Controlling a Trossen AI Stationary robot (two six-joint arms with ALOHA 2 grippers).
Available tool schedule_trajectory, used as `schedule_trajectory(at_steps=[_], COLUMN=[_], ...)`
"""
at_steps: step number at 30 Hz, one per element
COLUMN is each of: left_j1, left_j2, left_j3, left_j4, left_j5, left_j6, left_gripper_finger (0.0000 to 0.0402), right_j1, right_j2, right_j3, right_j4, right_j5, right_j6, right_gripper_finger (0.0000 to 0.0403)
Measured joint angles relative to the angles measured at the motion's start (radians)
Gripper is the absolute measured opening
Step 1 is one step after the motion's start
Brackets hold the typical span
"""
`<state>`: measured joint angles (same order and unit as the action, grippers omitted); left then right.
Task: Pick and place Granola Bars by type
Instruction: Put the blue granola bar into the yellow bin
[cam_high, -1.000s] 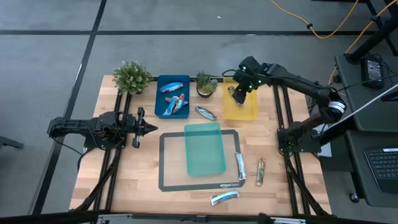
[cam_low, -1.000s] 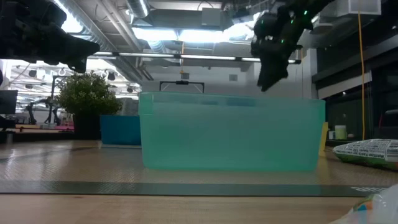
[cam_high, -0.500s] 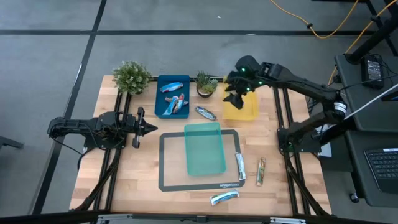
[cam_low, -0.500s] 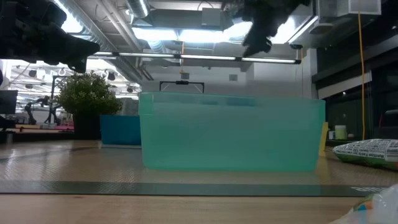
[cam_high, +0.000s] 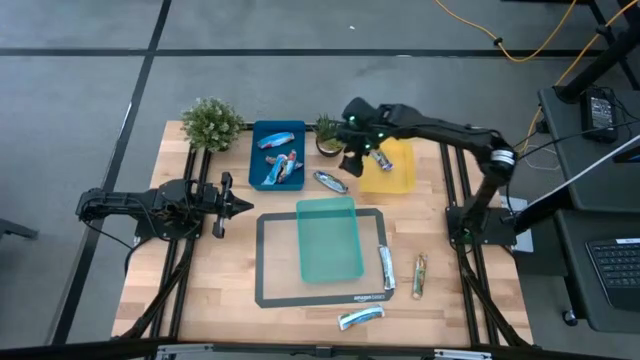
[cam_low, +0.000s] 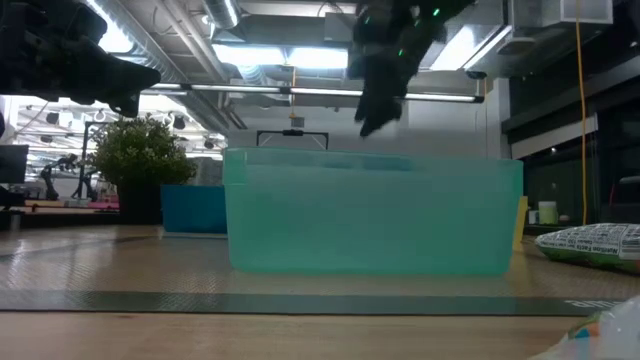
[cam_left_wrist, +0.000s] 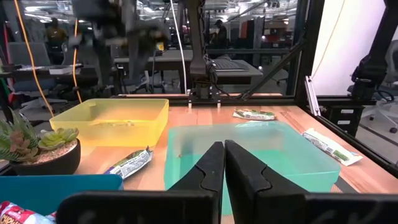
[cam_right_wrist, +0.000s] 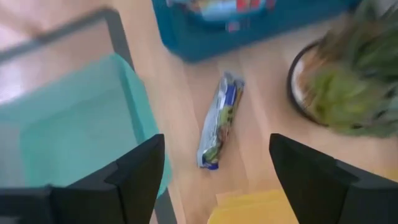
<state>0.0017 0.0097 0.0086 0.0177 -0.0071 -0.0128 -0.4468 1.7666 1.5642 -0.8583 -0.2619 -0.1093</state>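
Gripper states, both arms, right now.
Left gripper: closed, holding nothing, waiting at the table's left side.
Right gripper: open, empty, above the loose granola bar between the blue tray and yellow tray.

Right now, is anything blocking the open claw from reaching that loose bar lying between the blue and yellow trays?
Nothing visible does. The right gripper hangs open above the granola bar, which lies alone on bare wood; the small potted plant stands off to one side.
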Motion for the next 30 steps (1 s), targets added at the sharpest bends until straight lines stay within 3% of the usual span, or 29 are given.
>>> schedule_trajectory(at_steps=[12, 30], left_j1=[0.0, 0.0], left_j2=[0.0, 0.0], left_j3=[0.0, 0.0], left_j4=[0.0, 0.0], left_j5=[0.0, 0.0], left_j6=[0.0, 0.0], left_gripper_finger=[0.0006, 0.0005], right_j1=[0.052, 0.064], right_j2=[0.211, 0.296], right_j3=[0.0, 0.0], right_j4=[0.094, 0.156], right_j5=[0.046, 0.148], right_j6=[0.055, 0.108], right_gripper_finger=[0.0284, 0.0284])
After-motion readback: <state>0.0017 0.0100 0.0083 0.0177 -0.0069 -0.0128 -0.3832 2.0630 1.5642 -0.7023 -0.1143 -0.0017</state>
